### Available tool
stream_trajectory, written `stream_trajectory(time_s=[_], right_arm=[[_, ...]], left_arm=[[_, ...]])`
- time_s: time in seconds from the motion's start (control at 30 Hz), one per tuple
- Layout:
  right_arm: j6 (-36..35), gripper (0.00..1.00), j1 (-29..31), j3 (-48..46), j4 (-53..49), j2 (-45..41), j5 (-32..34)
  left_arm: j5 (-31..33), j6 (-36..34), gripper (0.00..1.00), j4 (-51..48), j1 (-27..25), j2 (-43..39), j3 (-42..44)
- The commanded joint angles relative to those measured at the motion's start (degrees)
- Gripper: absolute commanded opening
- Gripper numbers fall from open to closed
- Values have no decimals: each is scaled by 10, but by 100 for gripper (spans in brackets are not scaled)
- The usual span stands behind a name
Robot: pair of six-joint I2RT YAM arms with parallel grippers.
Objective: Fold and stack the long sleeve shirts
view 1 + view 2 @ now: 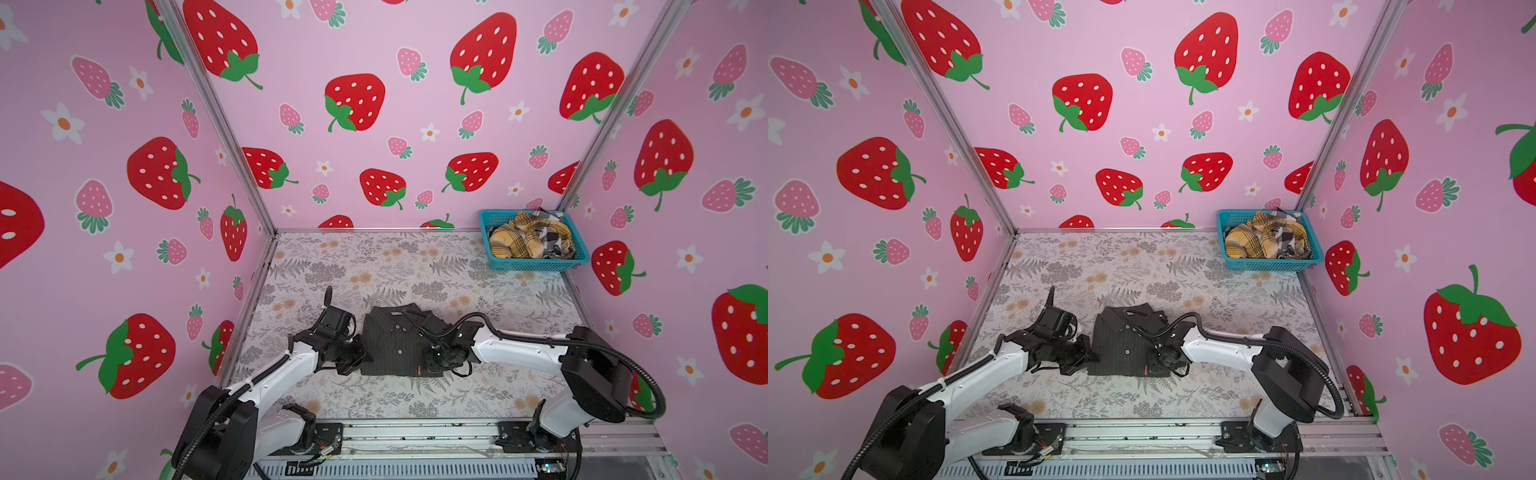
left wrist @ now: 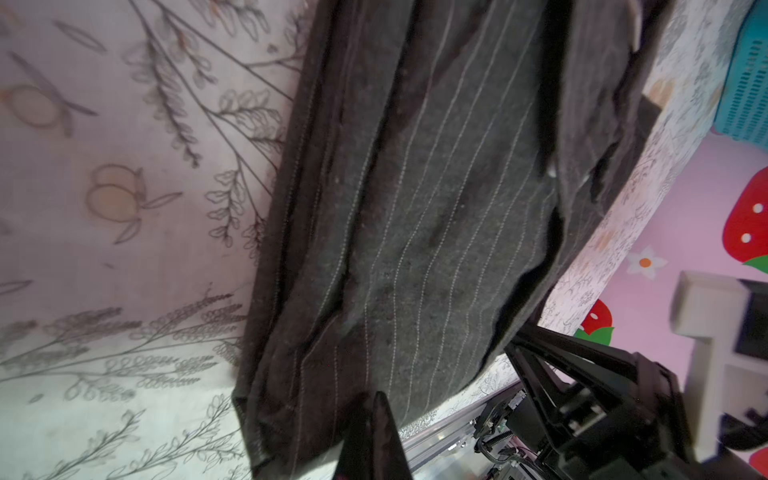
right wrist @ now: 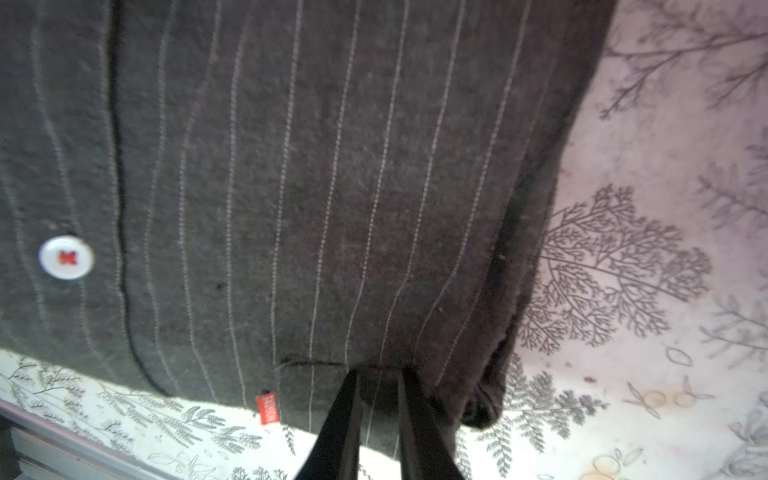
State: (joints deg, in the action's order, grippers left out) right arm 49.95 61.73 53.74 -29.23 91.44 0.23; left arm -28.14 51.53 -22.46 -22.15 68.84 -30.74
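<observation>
A dark charcoal pinstriped shirt [image 1: 395,340] [image 1: 1125,340] lies folded, collar away from me, at the front middle of the floral table in both top views. My left gripper [image 1: 360,357] [image 1: 1090,357] sits at its left edge. In the left wrist view the left gripper [image 2: 376,401] is shut, its tips against the shirt [image 2: 415,208]. My right gripper [image 1: 431,365] [image 1: 1152,363] rests on the shirt's near right corner. In the right wrist view the right gripper [image 3: 376,374] is part open at the shirt's near hem. A mustard plaid shirt [image 1: 519,239] and a black-white check shirt [image 1: 555,239] lie crumpled in the basket.
The teal mesh basket [image 1: 536,264] [image 1: 1266,264] stands at the back right corner against the strawberry walls. An aluminium rail [image 1: 415,432] with the arm bases runs along the table's front edge. A red label [image 3: 266,409] marks the shirt's near hem.
</observation>
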Motion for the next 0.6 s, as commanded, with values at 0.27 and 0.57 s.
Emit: stream_trajectory(time_s=[0.27, 0.57], right_arm=[[-46, 21, 50, 92, 44, 32, -37], [-35, 19, 53, 107, 38, 113, -66]], left_arm=[[16, 13, 0, 64, -3, 70, 31], [36, 4, 15, 6, -4, 17, -12]])
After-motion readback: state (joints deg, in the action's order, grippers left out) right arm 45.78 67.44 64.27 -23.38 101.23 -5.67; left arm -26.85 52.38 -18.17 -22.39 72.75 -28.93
